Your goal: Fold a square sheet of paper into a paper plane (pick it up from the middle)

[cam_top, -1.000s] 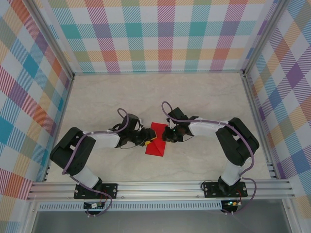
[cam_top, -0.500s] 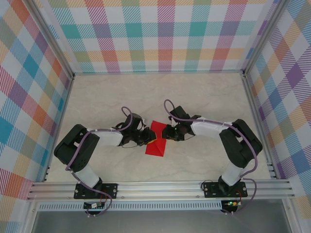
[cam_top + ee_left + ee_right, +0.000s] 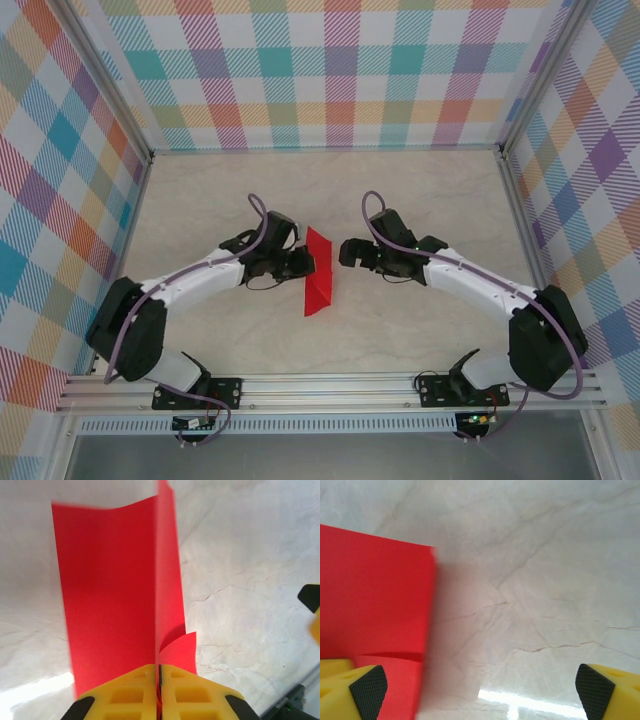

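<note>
Right now my left gripper (image 3: 303, 262) has its fingers pressed together on the folded red paper (image 3: 319, 272), holding it on edge over the middle of the table (image 3: 430, 200). My right gripper (image 3: 346, 252) sits just beside the paper, fingers spread.

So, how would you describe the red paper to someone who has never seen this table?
Look at the pale marble table inside the checked walls, at its middle. There the left gripper pinches the sheet of paper, folded and raised on edge; it is the sole bright red thing.
</note>
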